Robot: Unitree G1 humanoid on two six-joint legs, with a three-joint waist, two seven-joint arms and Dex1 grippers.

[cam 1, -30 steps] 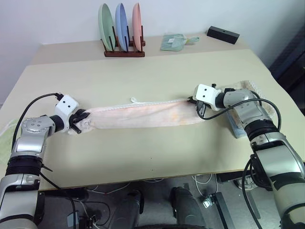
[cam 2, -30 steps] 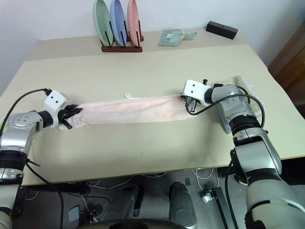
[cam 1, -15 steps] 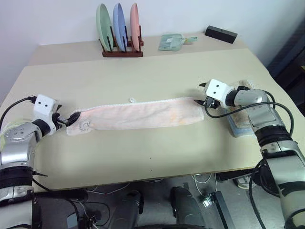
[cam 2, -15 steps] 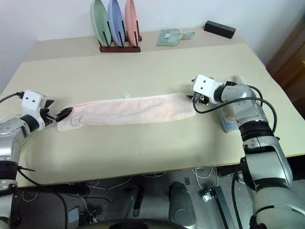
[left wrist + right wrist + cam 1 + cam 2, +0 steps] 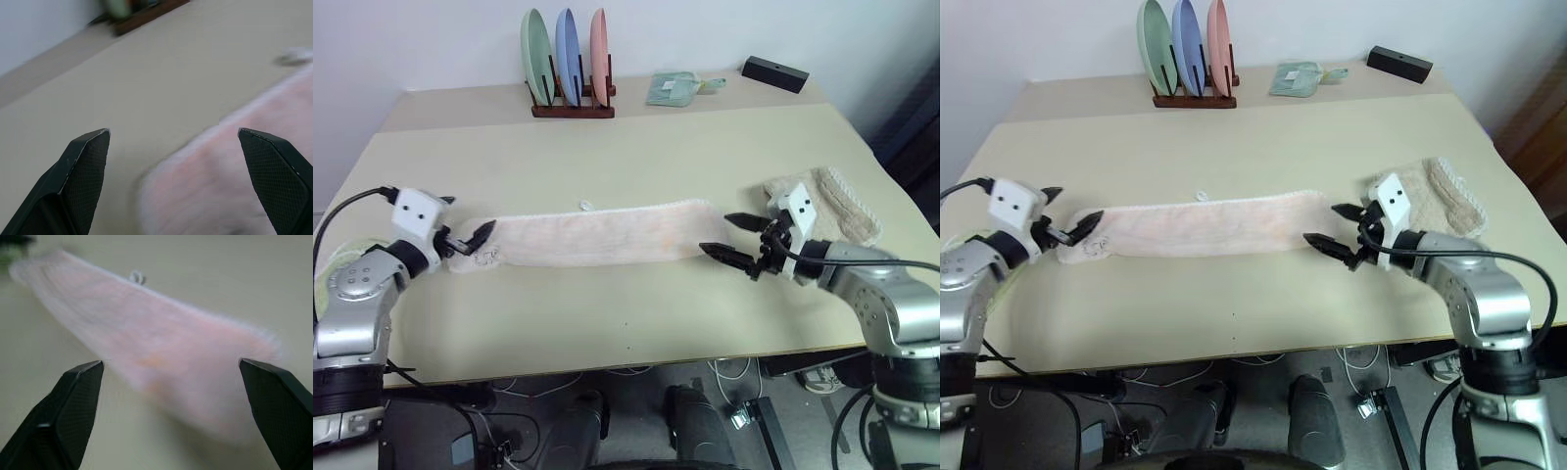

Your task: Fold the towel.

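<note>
Towel [image 5: 597, 233] flat; small black drawing, unreadable.

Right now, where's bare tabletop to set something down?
Broad bare table between the towel and the plate rack; another bare strip between towel and near edge. Crowded at the towel ends by the left gripper and right gripper, and the beige towel.

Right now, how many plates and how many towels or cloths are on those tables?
Plates: 3, green, blue, pink, upright in a rack
Towels or cloths: 4, pink towel, beige towel, green cloth, blue cloth
Total: 7
</note>
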